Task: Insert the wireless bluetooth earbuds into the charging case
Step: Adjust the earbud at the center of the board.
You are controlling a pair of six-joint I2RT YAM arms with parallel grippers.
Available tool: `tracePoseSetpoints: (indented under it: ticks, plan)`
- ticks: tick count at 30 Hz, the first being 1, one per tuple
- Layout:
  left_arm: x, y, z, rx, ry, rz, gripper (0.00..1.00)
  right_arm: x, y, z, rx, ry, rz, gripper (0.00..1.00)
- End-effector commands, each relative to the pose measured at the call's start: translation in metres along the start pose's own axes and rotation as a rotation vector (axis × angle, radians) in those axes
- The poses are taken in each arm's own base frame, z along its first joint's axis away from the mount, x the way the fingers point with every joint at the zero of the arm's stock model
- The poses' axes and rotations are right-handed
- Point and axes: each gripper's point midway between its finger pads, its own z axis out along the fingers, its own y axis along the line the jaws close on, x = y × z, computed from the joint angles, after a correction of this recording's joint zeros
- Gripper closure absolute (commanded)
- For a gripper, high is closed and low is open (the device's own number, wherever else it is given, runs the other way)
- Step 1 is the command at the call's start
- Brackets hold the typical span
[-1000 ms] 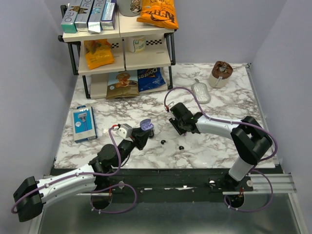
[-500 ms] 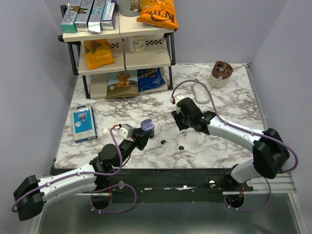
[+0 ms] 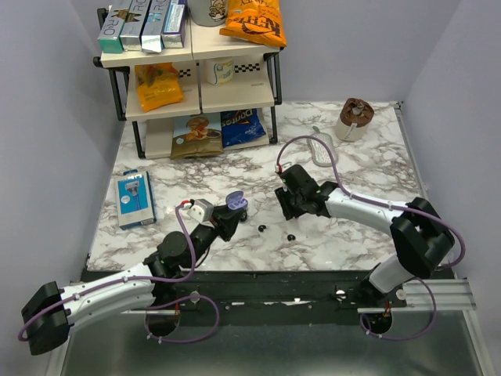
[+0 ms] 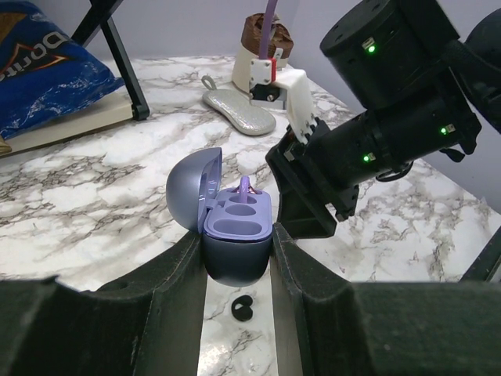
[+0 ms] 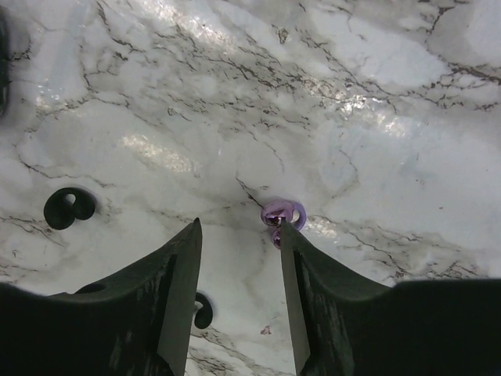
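My left gripper (image 4: 237, 244) is shut on the lavender charging case (image 4: 239, 229), which has its lid open and one purple earbud in it; it also shows in the top view (image 3: 234, 204). One black earbud (image 4: 243, 309) lies on the marble just under the case. In the top view two black earbuds (image 3: 261, 228) (image 3: 290, 236) lie near the front edge. My right gripper (image 5: 239, 227) is open and empty, pointing down at the table, also seen from above (image 3: 290, 207). One earbud (image 5: 69, 207) lies to its left, another (image 5: 203, 310) peeks from behind its left finger.
A purple earbud (image 5: 280, 213) lies at my right fingertip. A shelf rack with snacks (image 3: 196, 78) stands at the back left, a blue box (image 3: 133, 198) at the left, a grey pouch (image 3: 321, 149) and a brown-topped cup (image 3: 354, 117) at the back right.
My right gripper has risen a little and shifted slightly, now low over the marble near the earbuds. The left arm and the case have not moved.
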Motion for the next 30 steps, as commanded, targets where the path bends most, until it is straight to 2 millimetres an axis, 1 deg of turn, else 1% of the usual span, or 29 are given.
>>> tracePoseSetpoints:
  ticks: [1,6,12,14,16,18,23,30]
  plan:
    - [-0.004,-0.004,-0.001,0.015,-0.018,-0.019,1.0,0.015,-0.004,0.007,0.04,0.073,0.059,0.45]
    - [-0.005,-0.004,-0.001,0.014,-0.021,-0.022,1.0,0.021,-0.011,0.01,0.083,0.087,0.085,0.44]
    - [-0.004,-0.003,-0.002,0.01,-0.021,-0.022,1.0,0.022,-0.022,0.011,0.123,0.083,0.115,0.43]
    - [-0.003,-0.003,-0.002,0.01,-0.019,-0.023,1.0,0.026,-0.024,0.014,0.123,0.1,0.121,0.43]
    - [-0.004,-0.003,-0.001,0.009,-0.02,-0.021,1.0,0.029,-0.027,0.017,0.12,0.113,0.143,0.44]
    - [-0.004,-0.003,-0.001,0.01,-0.019,-0.021,1.0,0.031,-0.03,0.019,0.112,0.119,0.162,0.46]
    - [-0.003,-0.002,-0.002,0.005,-0.019,-0.021,1.0,0.029,-0.027,0.02,0.088,0.113,0.169,0.52]
    - [-0.001,-0.002,-0.001,0.003,-0.014,-0.02,1.0,0.027,-0.016,0.023,0.041,0.121,0.196,0.53]
